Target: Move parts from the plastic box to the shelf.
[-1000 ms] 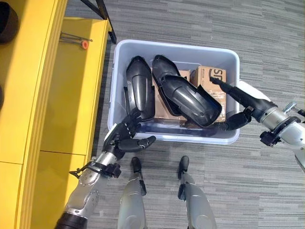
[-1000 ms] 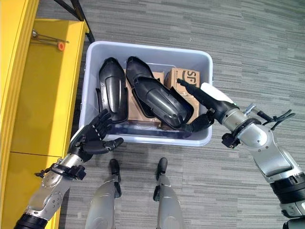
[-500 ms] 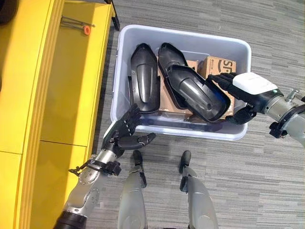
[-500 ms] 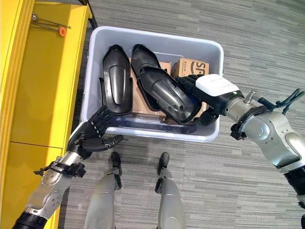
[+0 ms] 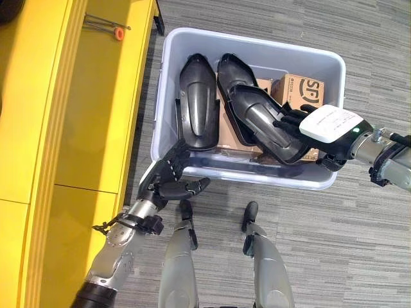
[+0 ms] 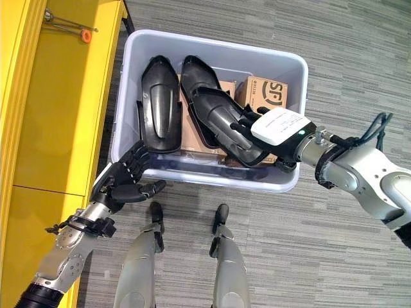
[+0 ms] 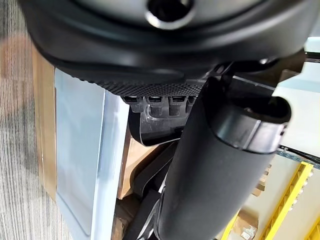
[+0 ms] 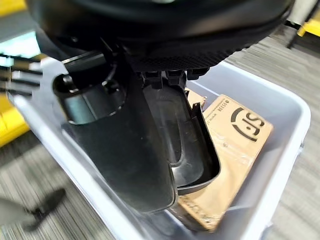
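Observation:
The pale plastic box (image 5: 257, 45) stands on the floor with several long black shell parts in it. One part (image 5: 196, 102) lies on the left, and another (image 5: 257, 122) lies on the right over cardboard. My right hand (image 5: 331, 125) reaches in from the right, its fingers laid across that right part's near end and its straight thumb (image 8: 120, 140) apart by the near wall. My left hand (image 5: 168, 179) is open with spread fingers reaching over the rim into the box's near left corner.
The yellow shelf (image 5: 96, 115) runs along the left, close to the box. A thin tool with an orange tip (image 5: 115, 33) lies on its far end. A printed cardboard carton (image 5: 305, 86) sits in the box's far right corner. Grey carpet surrounds the box.
My right hand has turned palm down and come left onto the right black part. The camera has shifted slightly. My left hand has stayed at the box's corner.

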{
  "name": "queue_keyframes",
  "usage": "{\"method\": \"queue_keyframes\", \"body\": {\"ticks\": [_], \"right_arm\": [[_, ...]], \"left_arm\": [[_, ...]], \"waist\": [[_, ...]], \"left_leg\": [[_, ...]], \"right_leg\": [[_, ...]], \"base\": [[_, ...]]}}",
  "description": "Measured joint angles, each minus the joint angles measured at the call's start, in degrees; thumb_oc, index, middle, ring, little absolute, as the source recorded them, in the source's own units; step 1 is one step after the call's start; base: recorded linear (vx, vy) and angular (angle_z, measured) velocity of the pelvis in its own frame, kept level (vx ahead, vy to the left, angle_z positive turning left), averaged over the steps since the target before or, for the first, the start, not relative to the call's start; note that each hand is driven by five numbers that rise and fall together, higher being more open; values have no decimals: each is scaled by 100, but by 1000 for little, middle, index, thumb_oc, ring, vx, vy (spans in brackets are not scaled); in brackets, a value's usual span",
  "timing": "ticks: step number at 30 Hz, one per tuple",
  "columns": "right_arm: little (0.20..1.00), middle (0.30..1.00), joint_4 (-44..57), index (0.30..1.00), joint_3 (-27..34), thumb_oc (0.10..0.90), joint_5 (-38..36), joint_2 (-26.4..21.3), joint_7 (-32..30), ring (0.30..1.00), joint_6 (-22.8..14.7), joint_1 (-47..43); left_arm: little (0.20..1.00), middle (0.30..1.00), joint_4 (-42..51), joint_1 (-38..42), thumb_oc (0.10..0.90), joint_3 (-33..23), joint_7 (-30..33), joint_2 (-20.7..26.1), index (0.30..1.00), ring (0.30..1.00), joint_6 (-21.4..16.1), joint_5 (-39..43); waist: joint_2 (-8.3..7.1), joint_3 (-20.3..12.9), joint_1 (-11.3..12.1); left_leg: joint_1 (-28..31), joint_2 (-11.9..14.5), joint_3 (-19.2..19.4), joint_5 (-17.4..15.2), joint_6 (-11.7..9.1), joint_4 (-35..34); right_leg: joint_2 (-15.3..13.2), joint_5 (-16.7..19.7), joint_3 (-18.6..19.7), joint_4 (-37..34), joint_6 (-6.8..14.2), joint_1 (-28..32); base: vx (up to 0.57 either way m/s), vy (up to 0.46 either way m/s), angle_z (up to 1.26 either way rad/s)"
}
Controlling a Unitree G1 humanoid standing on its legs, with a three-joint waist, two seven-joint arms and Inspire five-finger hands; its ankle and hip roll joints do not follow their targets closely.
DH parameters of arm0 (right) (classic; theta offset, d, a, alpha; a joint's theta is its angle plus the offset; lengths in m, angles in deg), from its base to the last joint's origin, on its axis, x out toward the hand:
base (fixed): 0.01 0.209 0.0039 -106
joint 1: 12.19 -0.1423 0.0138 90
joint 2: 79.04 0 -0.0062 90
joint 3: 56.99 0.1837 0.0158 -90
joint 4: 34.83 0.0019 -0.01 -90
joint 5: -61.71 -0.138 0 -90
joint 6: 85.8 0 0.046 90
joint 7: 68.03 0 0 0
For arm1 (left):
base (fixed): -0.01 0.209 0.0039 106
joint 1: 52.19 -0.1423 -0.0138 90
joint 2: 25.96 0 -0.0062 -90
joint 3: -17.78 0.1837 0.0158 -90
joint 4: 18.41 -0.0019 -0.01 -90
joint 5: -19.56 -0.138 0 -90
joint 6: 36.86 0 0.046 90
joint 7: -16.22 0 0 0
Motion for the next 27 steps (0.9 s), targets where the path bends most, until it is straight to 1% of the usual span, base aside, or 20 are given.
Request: {"method": "queue_keyframes", "body": {"ticks": [1, 2, 4, 5, 8, 16, 19, 24, 27], "right_arm": [[1000, 1000, 25, 1000, -116, 900, 144, 0, 0, 1000, -41, -137], [1000, 1000, 54, 1000, -181, 900, 206, 5, -4, 1000, -57, -222], [1000, 1000, 59, 1000, -526, 900, 332, 22, -5, 1000, -68, -564], [1000, 1000, 67, 1000, -577, 900, 335, 23, -7, 1000, -71, -617], [1000, 1000, 114, 1000, -642, 900, 334, 47, -7, 1000, -82, -644], [1000, 1000, 78, 1000, -708, 900, 330, 88, -8, 1000, -50, -652], [1000, 1000, -127, 1000, -760, 900, 330, 261, -8, 1000, -23, -667], [1000, 1000, -170, 1000, -819, 900, 327, 268, -19, 1000, 12, -662], [1000, 1000, -374, 1000, -830, 900, 327, 325, -22, 1000, 48, -648]], "left_arm": [[1000, 1000, 28, 1, 900, 3, 13, 19, 1000, 1000, 0, -4], [1000, 1000, 79, 9, 900, -4, 29, 18, 1000, 1000, -3, -5], [1000, 1000, 114, 47, 900, 31, 117, 17, 1000, 1000, -5, -12], [1000, 1000, 114, 75, 900, 44, 128, 17, 1000, 1000, -7, -14], [1000, 1000, 115, 83, 900, 57, 147, 16, 1000, 1000, -25, -14], [1000, 1000, 115, 100, 900, 69, 247, 20, 1000, 1000, -93, -19], [1000, 1000, 115, 117, 900, 72, 268, 20, 1000, 1000, -110, -19], [1000, 1000, 117, 105, 900, 72, 278, 22, 1000, 1000, -204, -19], [1000, 1000, 125, 107, 900, 69, 321, 22, 1000, 1000, -219, -19]], "waist": [[0, 0, 19], [0, 0, 23], [-3, 2, 31], [-11, 6, 31], [-16, 9, 42], [-42, 22, 53], [-43, 22, 51], [-43, 22, 52], [-42, 22, 58]], "left_leg": [[-27, 0, -4, -7, -4, 4], [-82, 3, -22, -7, -4, 30], [-179, 4, -49, -19, 9, 92], [-199, 1, -46, -21, 13, 99], [-239, -1, -62, -31, 27, 164], [-279, -9, -87, -30, 27, 173], [-301, -8, -98, -20, 32, 173], [-378, -15, -115, -21, 36, 183], [-404, -42, -117, -10, 32, 182]], "right_leg": [[-1, -17, 2, 17, -15, -32], [-1, -22, -8, 41, -19, -74], [-7, -22, -30, 73, -18, -133], [-14, -22, -29, 93, -17, -164], [-24, -27, -39, 136, 5, -183], [-36, -50, -45, 217, -15, -234], [-36, -54, -47, 239, -19, -262], [-47, -83, -57, 272, -31, -337], [-83, -126, -57, 352, -26, -402]], "base": [[0, 0, 0], [8, 3, 4], [6, 5, 4], [0, 0, 0], [4, -3, 2], [0, 0, 0], [0, 0, 0], [0, 0, 0], [5, 2, 2]]}}
